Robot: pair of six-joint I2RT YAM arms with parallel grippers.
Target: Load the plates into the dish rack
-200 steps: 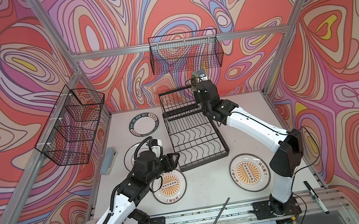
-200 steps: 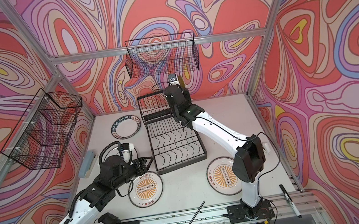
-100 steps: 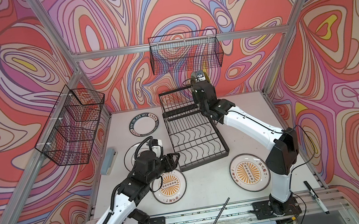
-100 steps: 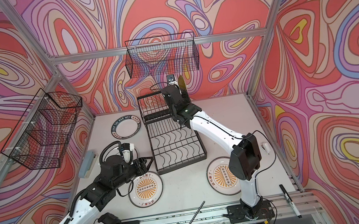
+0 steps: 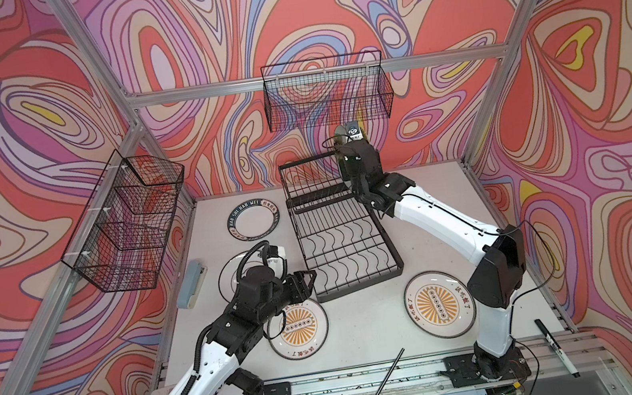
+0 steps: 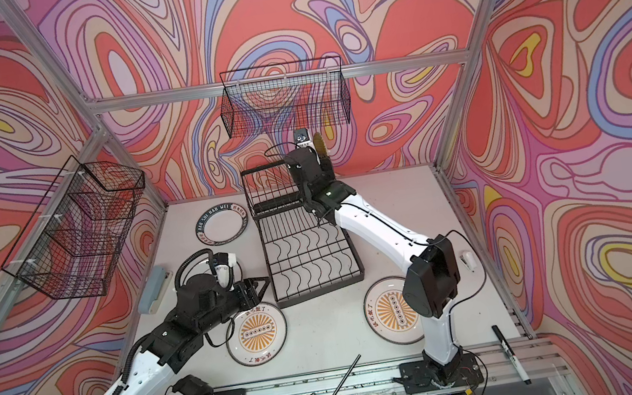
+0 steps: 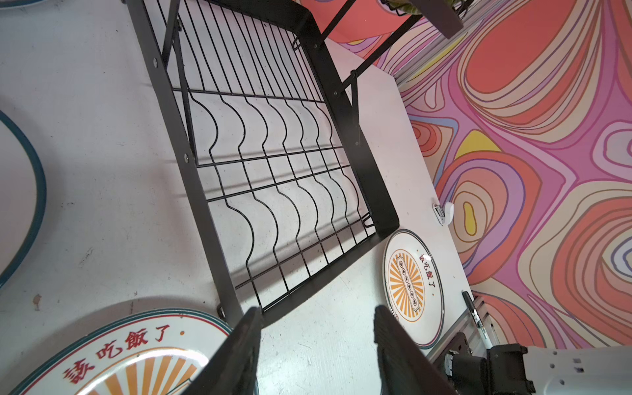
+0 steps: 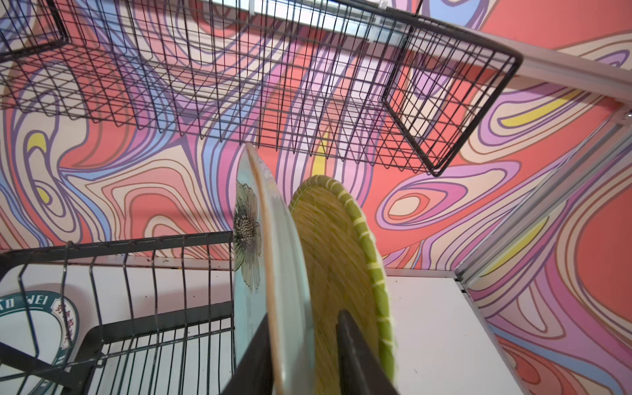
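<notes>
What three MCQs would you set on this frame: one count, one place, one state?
1. How many sunburst plates lie flat on the table?
A. one
B. two
C. three

2. Where is the flowered plate?
A. flat on the table
B. on edge at the dish rack upper tier
C. flat in the lower tray

3. What state is the left claw in?
A. shut on a plate
B. shut on the rack frame
C. open and empty

Key:
1 B: both top views show one near each arm.
2 B: the right wrist view shows it upright beside the yellow plate.
3 C: the left wrist view shows the jaws apart with nothing between them.
</notes>
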